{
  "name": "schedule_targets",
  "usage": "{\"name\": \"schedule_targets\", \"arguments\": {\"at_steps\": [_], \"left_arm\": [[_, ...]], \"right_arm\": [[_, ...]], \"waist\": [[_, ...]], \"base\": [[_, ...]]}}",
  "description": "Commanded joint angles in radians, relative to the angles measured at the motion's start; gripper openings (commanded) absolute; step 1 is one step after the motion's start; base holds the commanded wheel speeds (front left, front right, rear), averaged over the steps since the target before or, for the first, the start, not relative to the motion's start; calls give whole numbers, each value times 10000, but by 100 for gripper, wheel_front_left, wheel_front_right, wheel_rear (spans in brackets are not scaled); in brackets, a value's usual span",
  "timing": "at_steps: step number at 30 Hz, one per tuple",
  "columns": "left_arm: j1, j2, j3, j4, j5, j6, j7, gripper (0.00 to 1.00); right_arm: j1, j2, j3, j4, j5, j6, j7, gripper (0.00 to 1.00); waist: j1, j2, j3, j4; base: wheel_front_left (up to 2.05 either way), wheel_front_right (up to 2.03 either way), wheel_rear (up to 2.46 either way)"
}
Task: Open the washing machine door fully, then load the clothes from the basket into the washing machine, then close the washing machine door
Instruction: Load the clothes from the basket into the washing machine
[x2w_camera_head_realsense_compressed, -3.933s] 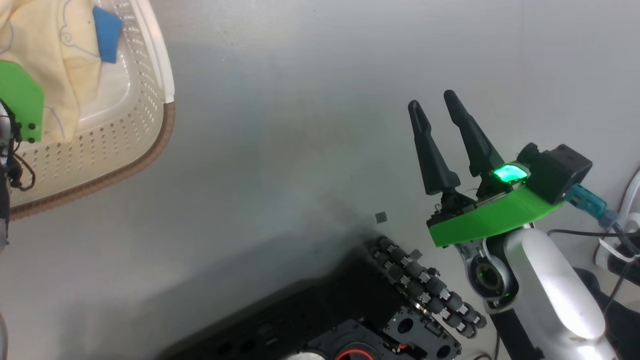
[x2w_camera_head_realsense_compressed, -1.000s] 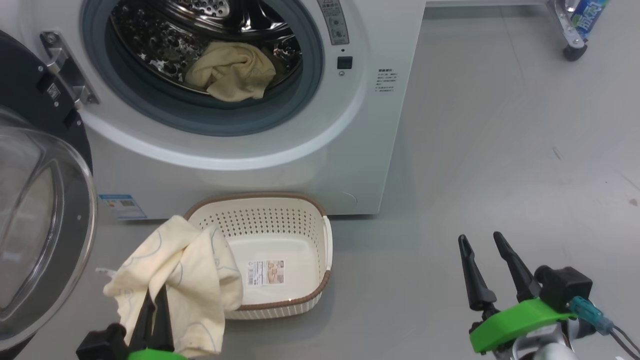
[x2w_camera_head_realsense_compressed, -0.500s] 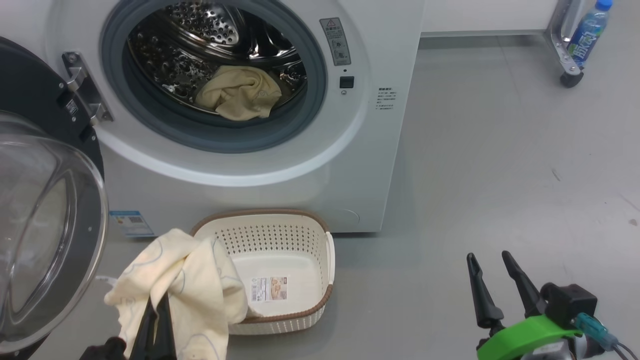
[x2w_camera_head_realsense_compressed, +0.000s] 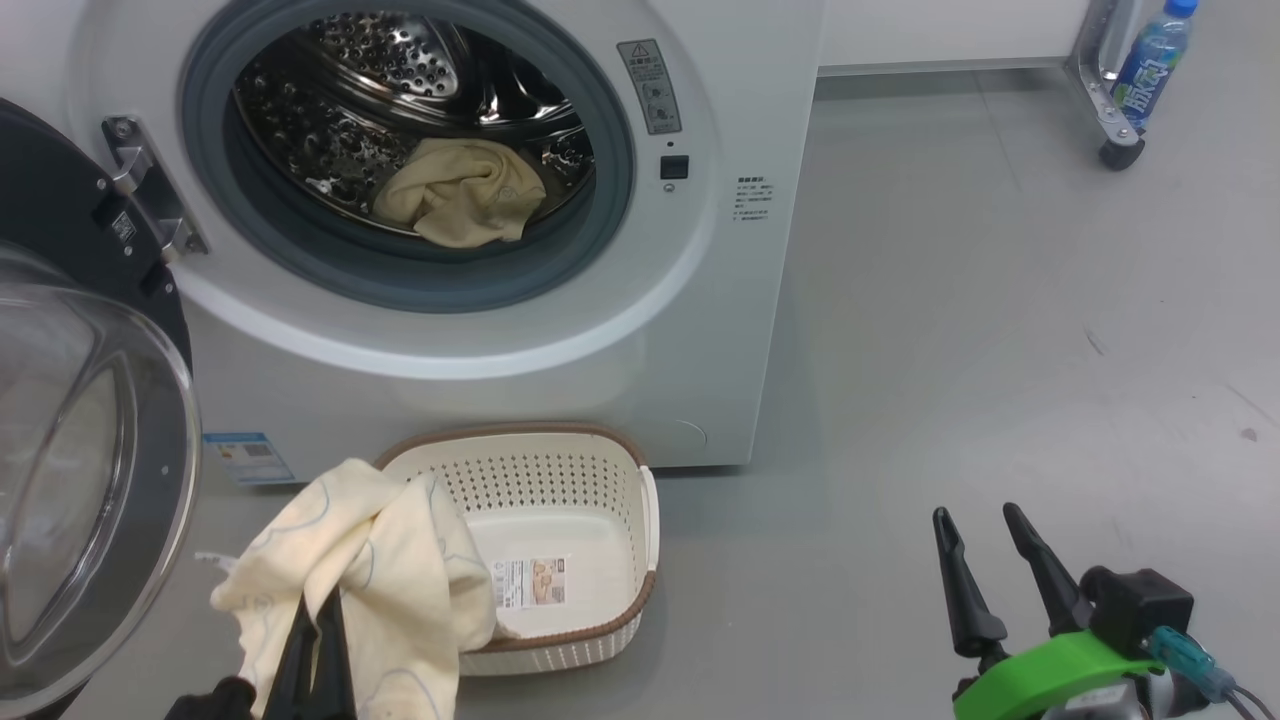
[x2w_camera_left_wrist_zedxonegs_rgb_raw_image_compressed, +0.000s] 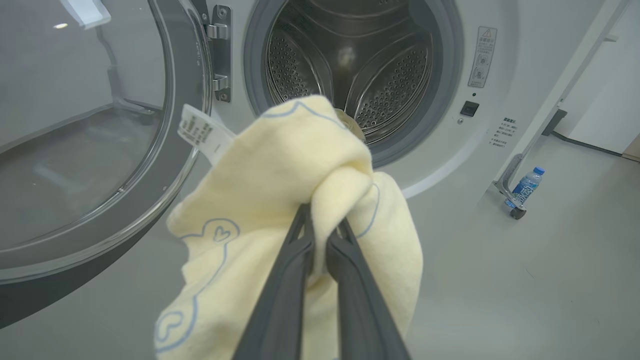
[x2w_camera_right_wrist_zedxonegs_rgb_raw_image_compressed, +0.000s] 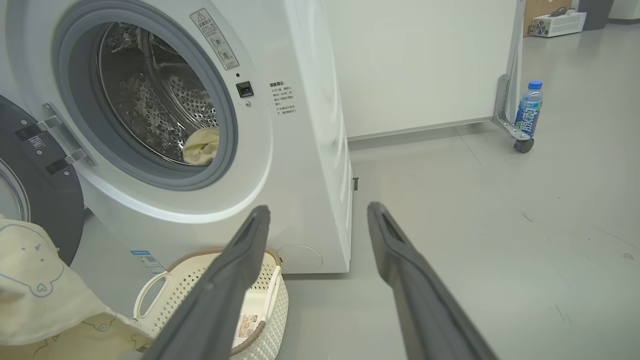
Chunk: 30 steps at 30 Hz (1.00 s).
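Observation:
The white washing machine (x2w_camera_head_realsense_compressed: 700, 330) stands open, its black-rimmed glass door (x2w_camera_head_realsense_compressed: 90, 450) swung out to the left. One pale-yellow piece of the clothes (x2w_camera_head_realsense_compressed: 460, 190) lies inside the steel drum. My left gripper (x2w_camera_head_realsense_compressed: 318, 605) is shut on another pale-yellow cloth (x2w_camera_head_realsense_compressed: 370, 560) (x2w_camera_left_wrist_zedxonegs_rgb_raw_image_compressed: 280, 185), which hangs bunched at the left of the cream basket (x2w_camera_head_realsense_compressed: 590, 470). The basket's floor shows bare with a label sticker. My right gripper (x2w_camera_head_realsense_compressed: 975, 525) (x2w_camera_right_wrist_zedxonegs_rgb_raw_image_compressed: 317, 212) stands open over the floor at the lower right, holding nothing.
A blue-labelled water bottle (x2w_camera_head_realsense_compressed: 1145, 60) stands by a castor wheel (x2w_camera_head_realsense_compressed: 1110, 152) at the far right. Grey floor (x2w_camera_head_realsense_compressed: 1000, 300) stretches to the right of the machine. The open door takes up the left side.
The head view rose from the floor to the machine, then drifted a little. The left gripper keeps the cloth beside the basket; the right gripper stays open.

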Motion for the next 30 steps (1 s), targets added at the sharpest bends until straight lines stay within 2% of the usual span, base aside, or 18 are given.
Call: {"name": "schedule_targets", "arguments": {"at_steps": [1, 10, 18, 24, 30], "left_arm": [[-267, 42, 344, -412, 55, 53, -143, 0], [-332, 41, 386, -452, 169, 8, -143, 0], [-834, 41, 458, -369, 522, -252, -143, 0], [-1961, 289, 483, -57, 804, -502, -143, 0], [-3175, 618, 605, 392, 891, -530, -141, 0]], "right_arm": [[-233, -79, 213, -293, -50, 16, -96, 100], [-280, -79, 286, -320, 34, 16, -96, 100], [-538, -79, 421, -369, 177, 16, -96, 100], [-934, -79, 527, -419, 416, 16, -96, 100], [-1350, -79, 693, -500, 614, 16, -96, 100]], "waist": [[1, -1, 17, -3], [1, -1, 191, -55], [1, -1, 703, -239], [1, -1, 1354, -502], [1, -1, 2060, -816]], "base": [[0, 0, 0], [0, 0, 0], [0, 0, 0], [0, 0, 0], [0, 0, 0]]}}
